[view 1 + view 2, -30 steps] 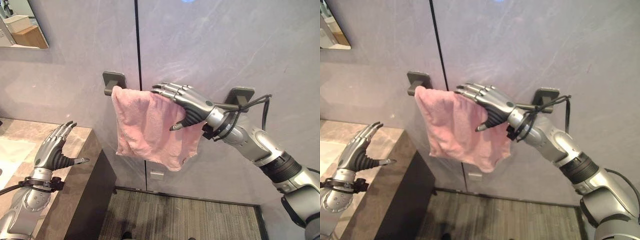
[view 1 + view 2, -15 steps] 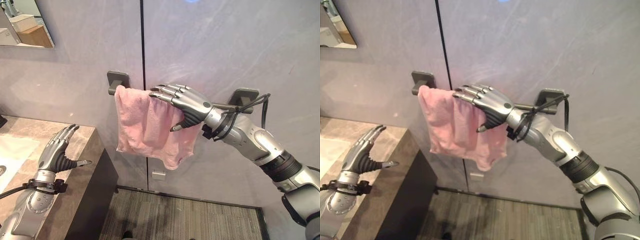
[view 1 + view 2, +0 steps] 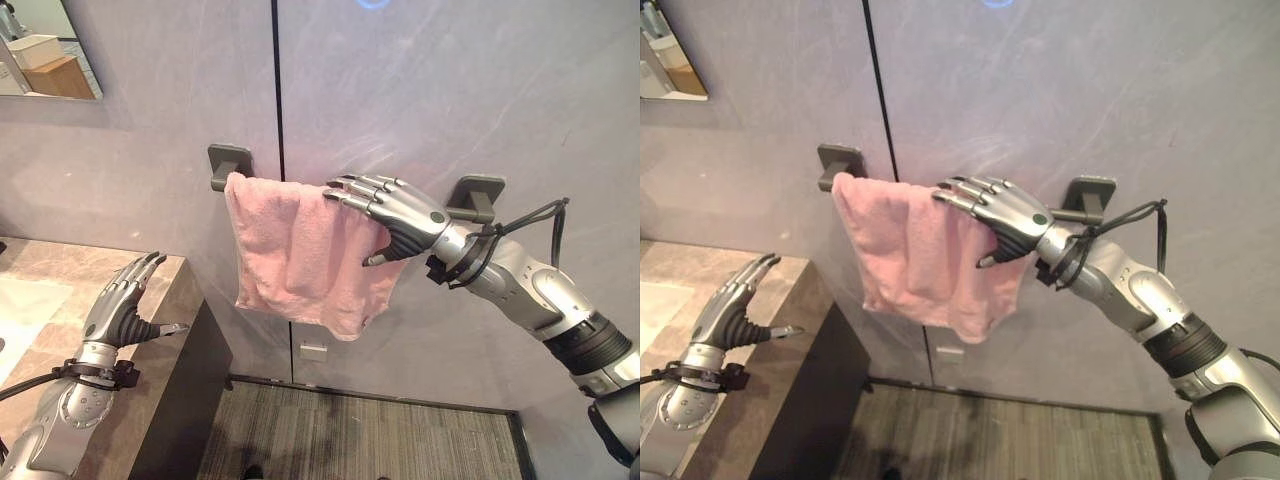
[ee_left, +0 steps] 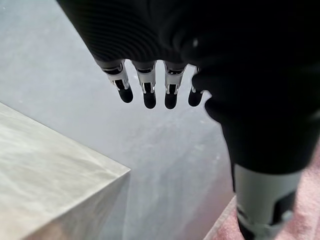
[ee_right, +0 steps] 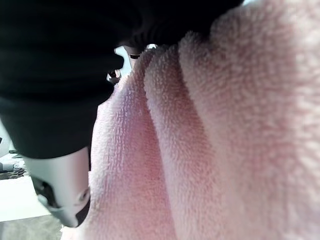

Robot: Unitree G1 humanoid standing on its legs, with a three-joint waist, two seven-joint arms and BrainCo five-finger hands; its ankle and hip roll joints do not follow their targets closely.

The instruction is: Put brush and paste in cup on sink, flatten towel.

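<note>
The fluffy pink terry towel (image 3: 305, 255) hangs bunched and wrinkly over the left end of the dark wall rail (image 3: 470, 205), lower edge uneven. The right robot hand (image 3: 400, 215) lies flat on its top right part, fingers straight and holding nothing. The left robot hand (image 3: 120, 310) hovers relaxed and empty over the marble bench (image 3: 150, 390) near its right edge.

The dark wall-mounted towel bar (image 3: 470, 205) is hidden along most of its length by the bunched pink terry towel (image 3: 290, 255) and the robot's right hand (image 3: 395, 210). The hand also covers the towel's right edge. The grey stone counter (image 3: 165, 290) is cut off at the picture's left edge, as is the wall mirror (image 3: 45, 50) in the top left corner.
</note>
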